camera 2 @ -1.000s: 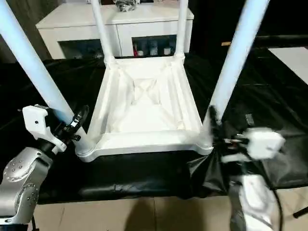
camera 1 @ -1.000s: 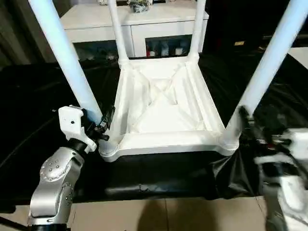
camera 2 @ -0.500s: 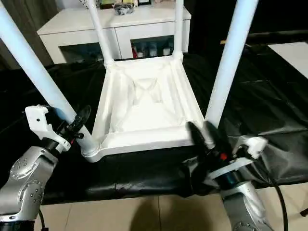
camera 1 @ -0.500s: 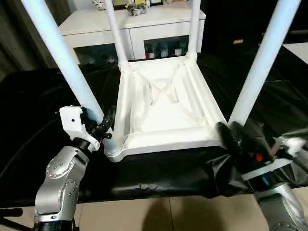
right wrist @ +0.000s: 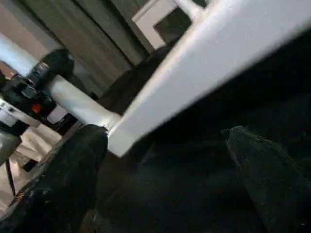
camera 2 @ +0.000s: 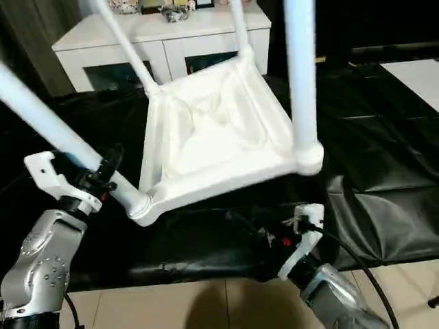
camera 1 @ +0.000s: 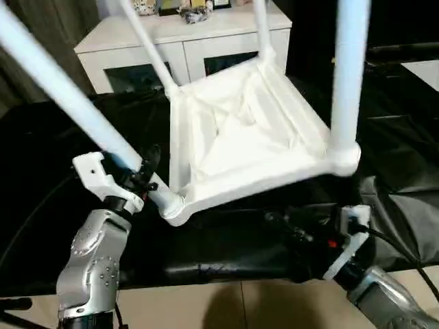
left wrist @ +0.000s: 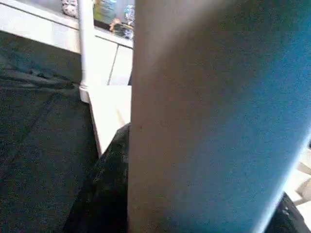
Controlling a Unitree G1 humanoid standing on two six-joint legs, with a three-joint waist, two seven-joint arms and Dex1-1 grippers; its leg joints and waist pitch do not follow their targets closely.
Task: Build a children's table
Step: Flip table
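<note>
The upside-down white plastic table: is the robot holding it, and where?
Yes. The left gripper is shut on the near-left round leg of the white plastic table, just above its socket. The right gripper is open beneath the tabletop's edge, holding nothing.

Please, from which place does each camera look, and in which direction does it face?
Left eye view: on the head, facing forward and down at the upturned, tilted children's table; both silver forearms show, and the left gripper grips a leg.
Right eye view: same scene from slightly aside, with the white cabinet behind.
Left wrist view: on the left wrist, looking forward across the leg that it holds.
Right wrist view: on the right wrist, under the tabletop edge; the right gripper is open.
Shared: right wrist and eye views both show the left gripper on the leg.
</note>
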